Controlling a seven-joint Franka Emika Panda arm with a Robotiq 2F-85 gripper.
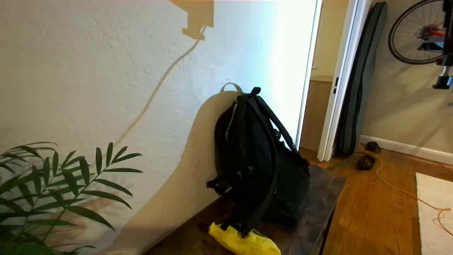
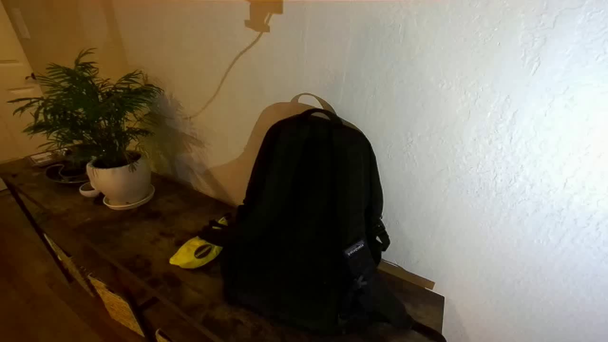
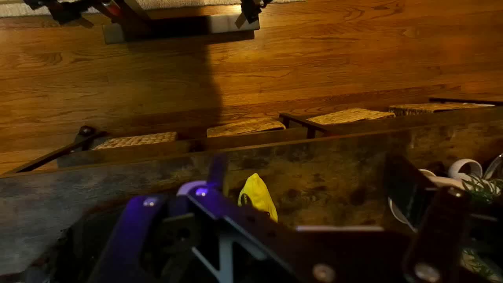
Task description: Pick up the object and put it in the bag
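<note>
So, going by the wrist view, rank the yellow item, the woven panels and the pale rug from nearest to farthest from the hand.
1. Yellow item: on the tabletop, partly hidden behind the open hand.
2. Woven panels: just past the tabletop's long edge.
3. Pale rug: across the floor, at the picture's top edge.

I see the yellow object with its dark oval mark, the black bag, the mottled brown tabletop.

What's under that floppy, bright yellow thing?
The floppy, bright yellow thing seems to lie on a blotchy, dark brown tabletop, which shows around it. The patch directly beneath is covered, so anything there can't be seen.
</note>
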